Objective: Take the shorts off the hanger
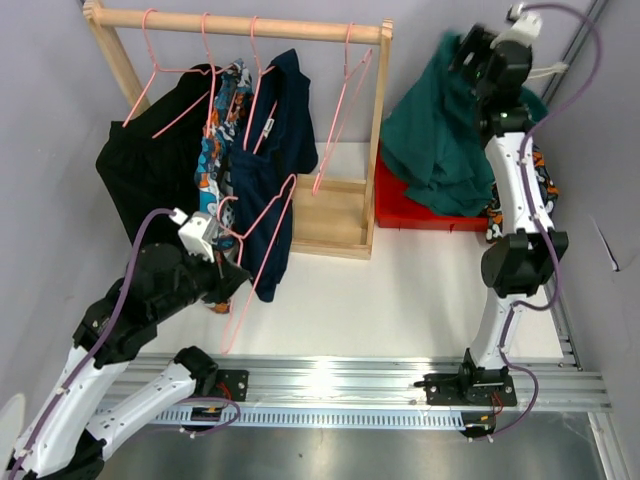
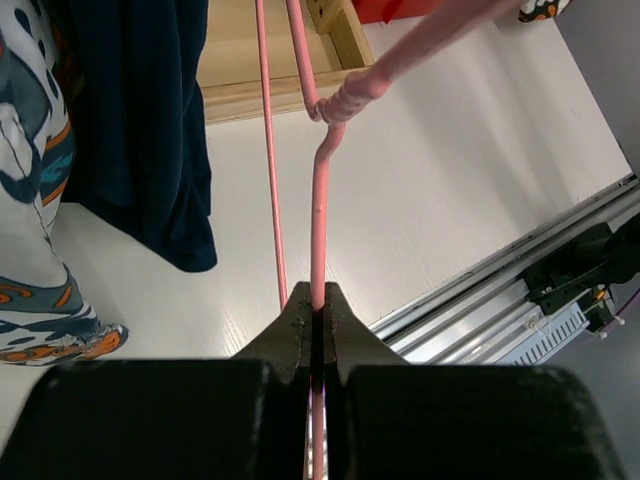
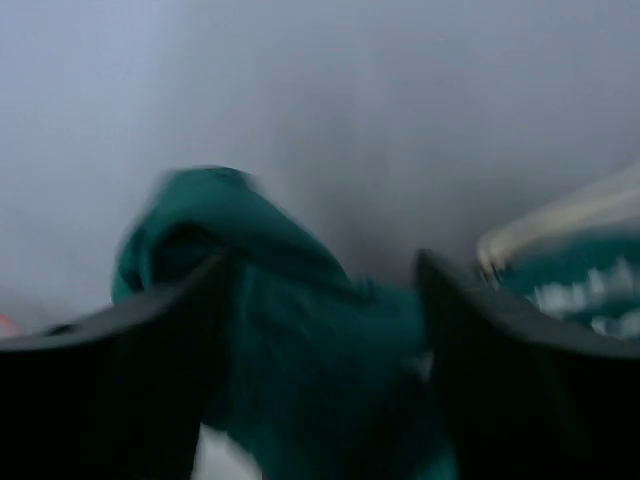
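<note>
While the left wrist camera looks straight down its fingers, my left tool [image 2: 318, 300] is pinched tight on the wire of a pink hanger [image 2: 320, 200], with no gap showing. That view cuts off the navy shorts [image 2: 140, 120] at 10 o'clock and the blue-orange-white patterned shorts [image 2: 30, 200] at 9. Only the top camera shows where the wire runs: from the tool [image 1: 228, 283] at 7 o'clock the hanger [image 1: 268, 240] slants up against the navy pair [image 1: 285, 110]. I cannot tell whether it carries them.

Beyond that, the wooden rack [image 1: 240, 22] at 11 o'clock holds the black shorts [image 1: 160, 160], the patterned pair [image 1: 215, 150] and the navy pair side by side above the white bench [image 1: 400, 290].

Farthest out, at 1 o'clock, my right tool [image 1: 478, 60] is raised over the teal shorts [image 1: 430, 140], which drape onto a red bin [image 1: 410, 212]. The black-orange-white shorts [image 1: 543, 185] peek out from behind the arm. The right wrist picture is blurred: the tool [image 3: 325, 265] stands wide, with teal cloth [image 3: 300, 340] between the fingers. I cannot make out whether they press on it.
</note>
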Motion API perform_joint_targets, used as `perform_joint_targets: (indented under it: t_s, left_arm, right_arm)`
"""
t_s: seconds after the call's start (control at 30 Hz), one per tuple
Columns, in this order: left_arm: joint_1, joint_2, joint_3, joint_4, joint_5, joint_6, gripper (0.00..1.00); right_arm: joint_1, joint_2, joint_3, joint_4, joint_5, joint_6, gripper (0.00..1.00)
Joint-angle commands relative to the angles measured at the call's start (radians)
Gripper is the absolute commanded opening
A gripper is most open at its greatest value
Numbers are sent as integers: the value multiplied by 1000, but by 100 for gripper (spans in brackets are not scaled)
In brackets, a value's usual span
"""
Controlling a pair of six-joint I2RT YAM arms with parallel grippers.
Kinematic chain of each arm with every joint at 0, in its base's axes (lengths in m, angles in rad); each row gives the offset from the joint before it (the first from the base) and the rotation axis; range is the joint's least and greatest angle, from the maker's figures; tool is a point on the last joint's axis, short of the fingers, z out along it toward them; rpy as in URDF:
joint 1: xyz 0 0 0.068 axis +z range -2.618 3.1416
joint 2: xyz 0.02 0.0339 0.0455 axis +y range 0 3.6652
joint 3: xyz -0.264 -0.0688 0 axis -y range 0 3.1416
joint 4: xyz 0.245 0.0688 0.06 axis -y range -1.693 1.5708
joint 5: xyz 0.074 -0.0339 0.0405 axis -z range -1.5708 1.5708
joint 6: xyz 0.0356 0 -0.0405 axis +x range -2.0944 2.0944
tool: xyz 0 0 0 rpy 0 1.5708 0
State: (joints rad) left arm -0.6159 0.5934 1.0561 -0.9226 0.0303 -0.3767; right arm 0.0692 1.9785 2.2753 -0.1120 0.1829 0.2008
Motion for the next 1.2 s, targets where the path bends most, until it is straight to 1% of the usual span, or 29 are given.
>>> perform_joint_targets:
  t_s: [0.0,0.03,0.07,0.1,0.13,0.2,0.23,0.3,0.33,0.37,0.4,0.43,0.47,0.5,0.53,0.57,0.6,0.63,0.67,0.7,0.73,0.77,0.8,0.83,0.87,0.9,1.0,1.13,1.17]
  left_arm:
    - [-4,68,73,70,-17,-5,0]
    - [-4,91,102,80,-23,-1,0]
    - [-4,142,117,87,-26,13,0]
    - [-4,170,151,100,-26,19,0]
    - [-4,198,186,109,-26,27,0]
    - [-4,288,255,122,-26,48,0]
    - [-4,322,331,131,-26,55,0]
    - [-5,414,390,136,-47,81,0]
    - [-4,448,488,131,-68,103,0]
    - [-4,520,525,128,-79,114,0]
    - [-4,555,554,125,-84,124,0]
    - [-4,592,620,122,-93,136,0]
    - [-4,630,690,116,-105,153,0]
    - [-4,708,756,107,-112,162,0]
    - [-4,748,793,103,-116,170,0]
    - [-2,788,859,103,-124,182,0]
    - [-2,868,937,96,-128,186,0]
    - [-2,909,976,94,-135,191,0]
    - [-2,951,1014,90,-139,190,0]
    - [-4,994,1139,77,-147,188,0]
    - [-4,1073,1185,71,-148,185,0]
    - [-2,1114,1262,65,-148,182,0]
    - [-2,1152,1344,54,-148,179,0]
    - [-2,1221,1376,50,-158,173,0]
    - [-1,1246,1433,51,-164,168,0]
    - [2,1264,1465,65,-167,160,0]
    - [11,1295,1458,155,-165,137,0]
    - [24,1352,1493,185,-142,107,0]
    - [25,1362,1493,182,-142,105,4]
  right_arm:
    - [-14,28,-66,-170,-48,138,91]
    - [-2,16,-106,-230,-19,184,96]
    - [3,-12,-175,-218,16,196,97]
    - [12,-114,-385,-180,26,212,98]
    - [30,-183,-510,-60,41,219,99]
    - [52,-329,-751,74,43,249,100]
    - [75,-465,-937,163,38,253,100]
    - [104,-593,-1074,195,49,276,99]
    - [141,-710,-1176,195,47,276,100]
    - [165,-768,-1219,189,61,272,99]
    - [194,-823,-1264,187,69,263,99]
    - [216,-930,-1343,170,81,253,99]
    - [272,-984,-1378,157,98,249,99]
    - [296,-1035,-1414,144,105,249,99]
    - [316,-1087,-1447,117,109,253,99]
    - [346,-1183,-1508,76,106,261,100]
    - [360,-1231,-1537,42,105,278,99]
    - [372,-1279,-1565,20,104,288,99]
    - [389,-1366,-1614,0,102,301,99]
    - [395,-1406,-1638,-18,99,311,99]
    - [400,-1446,-1663,-41,90,328,100]
    - [402,-1512,-1704,-49,86,334,100]
    - [405,-1538,-1718,-60,79,339,99]
    - [406,-1558,-1726,-78,60,338,100]
    - [406,-1573,-1732,-87,55,338,100]
    - [406,-1590,-1732,-109,52,336,100]
    - [408,-1601,-1723,-141,43,330,100]
    - [408,-1616,-1726,-155,30,330,99]
    - [408,-1618,-1726,-156,30,331,99]
